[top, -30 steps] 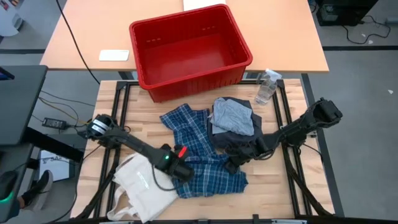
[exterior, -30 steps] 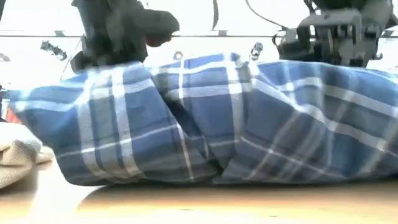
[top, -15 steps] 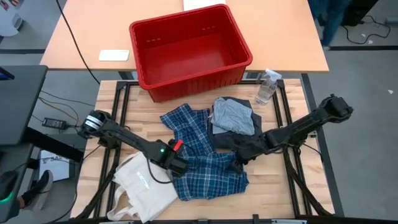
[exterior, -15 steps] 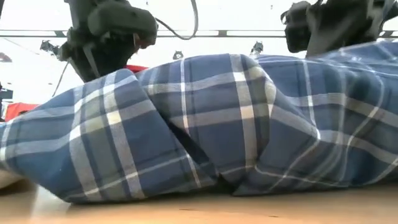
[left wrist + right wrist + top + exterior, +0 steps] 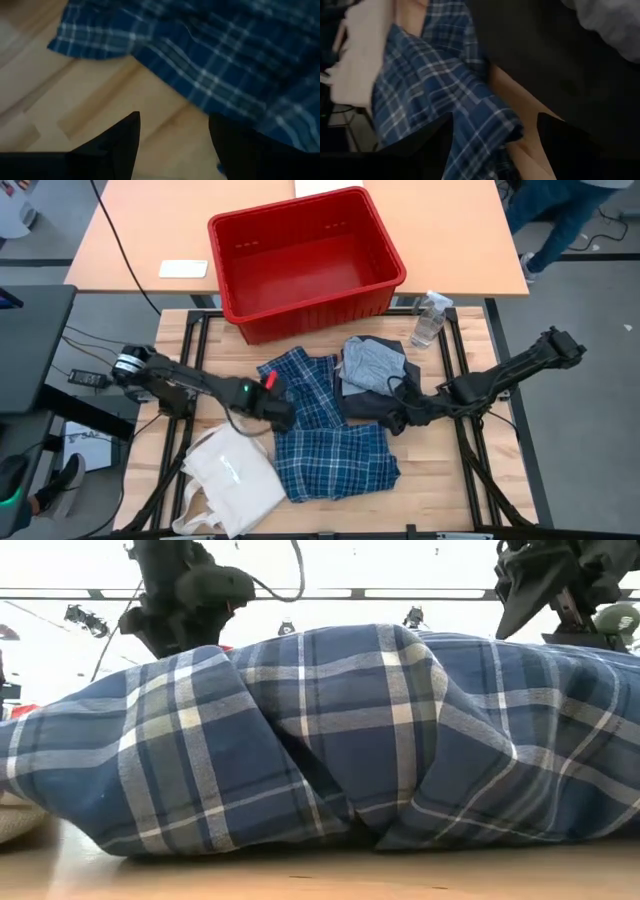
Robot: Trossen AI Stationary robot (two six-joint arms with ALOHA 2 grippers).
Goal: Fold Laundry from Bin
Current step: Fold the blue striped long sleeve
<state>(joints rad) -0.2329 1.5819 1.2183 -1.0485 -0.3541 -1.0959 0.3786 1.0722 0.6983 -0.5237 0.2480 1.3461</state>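
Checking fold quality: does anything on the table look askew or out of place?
Yes. The plaid shirt lies only part folded, its upper part crumpled and skewed toward the bin. A cream tote bag overhangs the table's front edge.

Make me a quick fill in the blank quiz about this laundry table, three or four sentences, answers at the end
1. The plaid shirt lies on the table, between the two ____.
2. The red bin holds ____ laundry.
3. The tote bag lies beside the shirt on the ____ arm's side.
4. The left gripper and right gripper both have ____ fingers, holding nothing.

Answers: grippers; no; left; open
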